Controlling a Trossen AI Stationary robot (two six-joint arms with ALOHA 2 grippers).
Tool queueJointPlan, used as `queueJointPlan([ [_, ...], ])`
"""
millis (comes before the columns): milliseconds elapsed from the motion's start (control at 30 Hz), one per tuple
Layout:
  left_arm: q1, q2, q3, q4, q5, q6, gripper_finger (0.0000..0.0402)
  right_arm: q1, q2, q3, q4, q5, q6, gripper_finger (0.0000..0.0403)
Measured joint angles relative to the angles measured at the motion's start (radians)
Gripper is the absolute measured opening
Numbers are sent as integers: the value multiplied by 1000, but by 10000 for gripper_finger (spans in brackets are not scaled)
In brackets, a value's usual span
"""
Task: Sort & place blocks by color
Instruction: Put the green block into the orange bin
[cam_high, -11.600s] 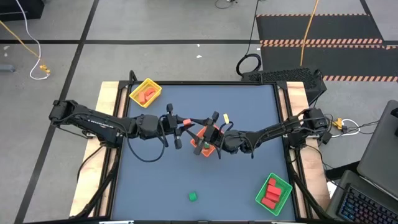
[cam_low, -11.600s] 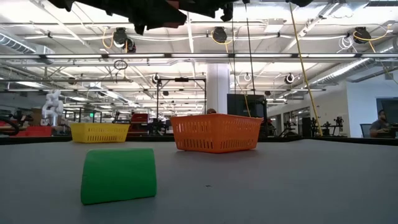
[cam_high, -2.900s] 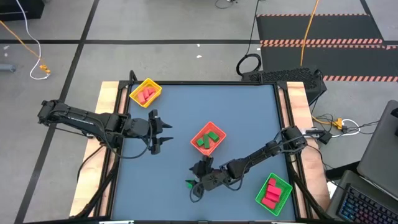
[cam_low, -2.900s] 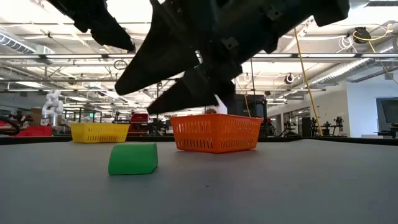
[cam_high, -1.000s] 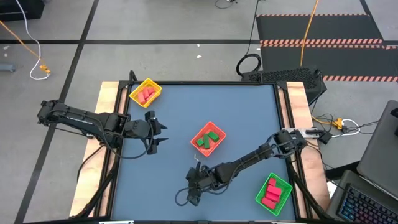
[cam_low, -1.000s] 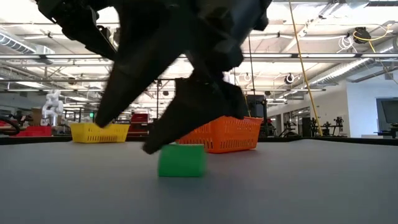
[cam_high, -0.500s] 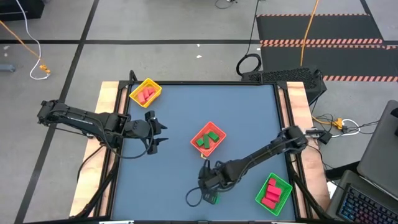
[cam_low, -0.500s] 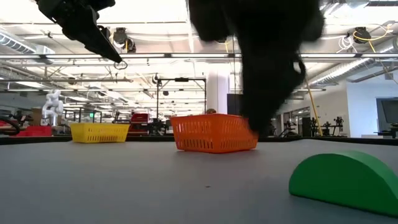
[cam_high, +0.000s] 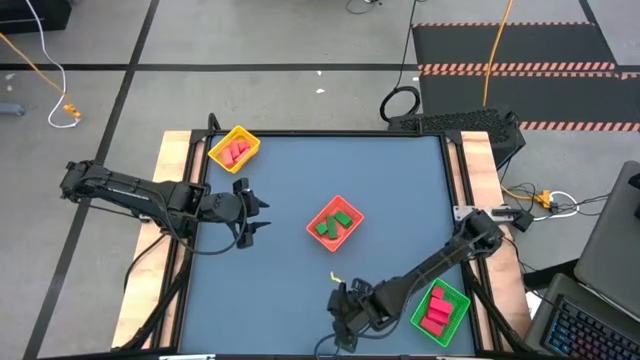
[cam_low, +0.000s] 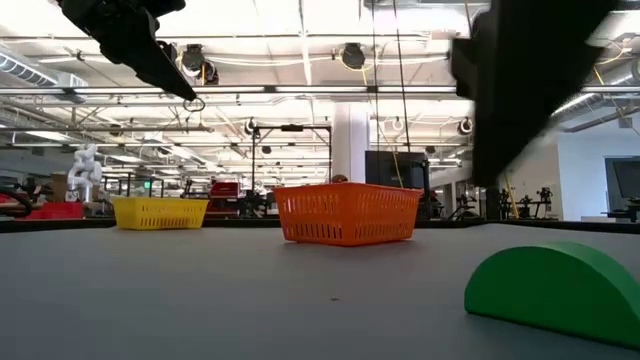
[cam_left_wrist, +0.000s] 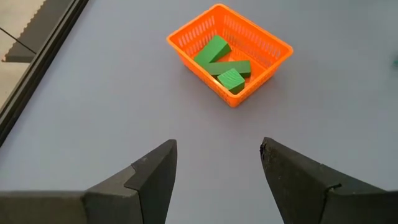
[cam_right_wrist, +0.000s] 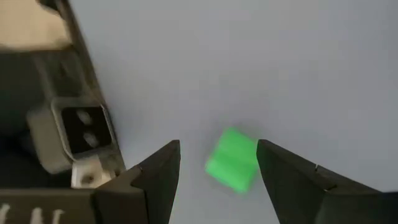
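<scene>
Hovering over a green block, the right gripper gapes.

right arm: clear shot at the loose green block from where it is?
Probably yes. The right gripper is open, and the green block lies free on the table just beyond its fingertips, roughly in line with the gap. Nothing stands between them; the table-edge camera sits off to one side.

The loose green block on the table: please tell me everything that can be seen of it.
The green block is a small solid piece, plain bright green with a matte, smooth surface. From table height it shows a rounded, half-moon top and a flat underside resting on the grey table. It lies alone near the table's front edge, outside every basket. The right gripper hovers over it with open fingers; nothing grips it.
</scene>
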Motion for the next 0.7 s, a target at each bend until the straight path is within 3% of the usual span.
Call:
queueJointPlan([
  [267,0,0,0,1,0,0,234,9,22,2,-1,55,-3,210],
  [700,1,0,0,1,0,2,234,13,100,5,-60,-25,24,210],
])
